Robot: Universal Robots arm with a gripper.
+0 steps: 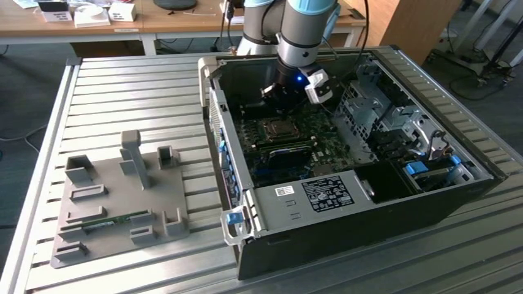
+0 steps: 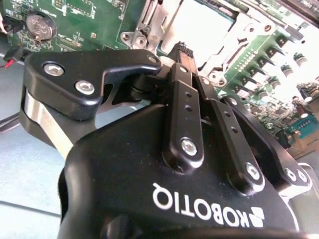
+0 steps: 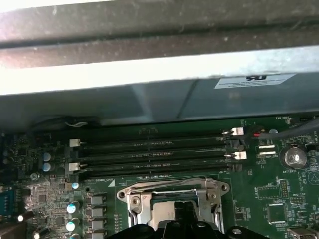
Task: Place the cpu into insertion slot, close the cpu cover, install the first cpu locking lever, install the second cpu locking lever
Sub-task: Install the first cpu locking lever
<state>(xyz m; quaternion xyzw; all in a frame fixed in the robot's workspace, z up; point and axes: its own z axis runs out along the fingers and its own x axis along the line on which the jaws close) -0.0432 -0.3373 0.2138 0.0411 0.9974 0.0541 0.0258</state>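
Your gripper hung inside the computer case, fingers pressed together and holding nothing, just above the motherboard, where the cpu cover lay flat over the insertion slot.

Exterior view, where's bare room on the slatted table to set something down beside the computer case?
The slatted table is bare beyond the grey fixture plate, between it and the wooden desk, and along the near edge right of the plate. It is crowded inside the computer case, where the claw hangs over the motherboard.
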